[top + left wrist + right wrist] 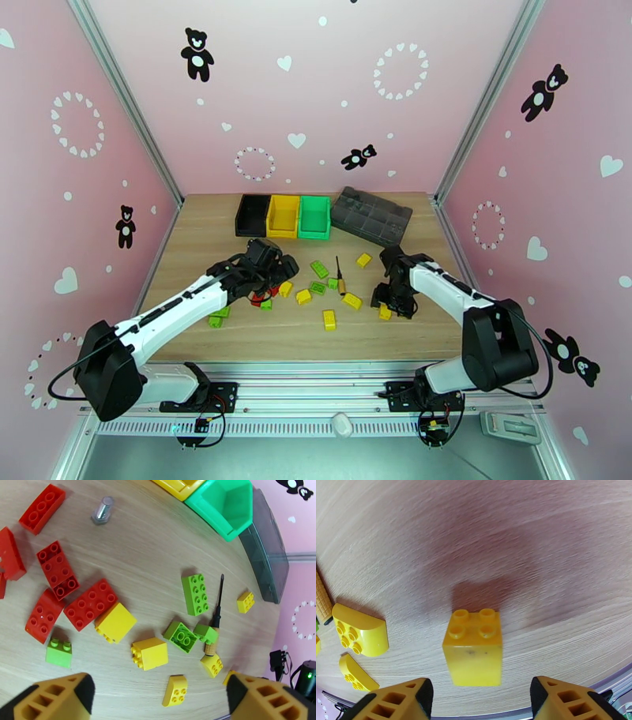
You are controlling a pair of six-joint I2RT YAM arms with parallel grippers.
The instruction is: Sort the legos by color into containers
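Red, yellow and green legos lie scattered across mid-table. My left gripper hovers open over a cluster of red bricks; its fingers spread wide, nothing between them. A yellow brick, another yellow brick and a green brick lie just beyond. My right gripper is open, low over a single yellow brick that lies between its fingertips, untouched. The black bin, yellow bin and green bin stand side by side at the back.
A dark grey compartmented tray sits right of the bins. An orange-handled screwdriver lies among the green bricks, and a small grey metal piece beyond the red ones. Two curved yellow bricks lie left of the right gripper.
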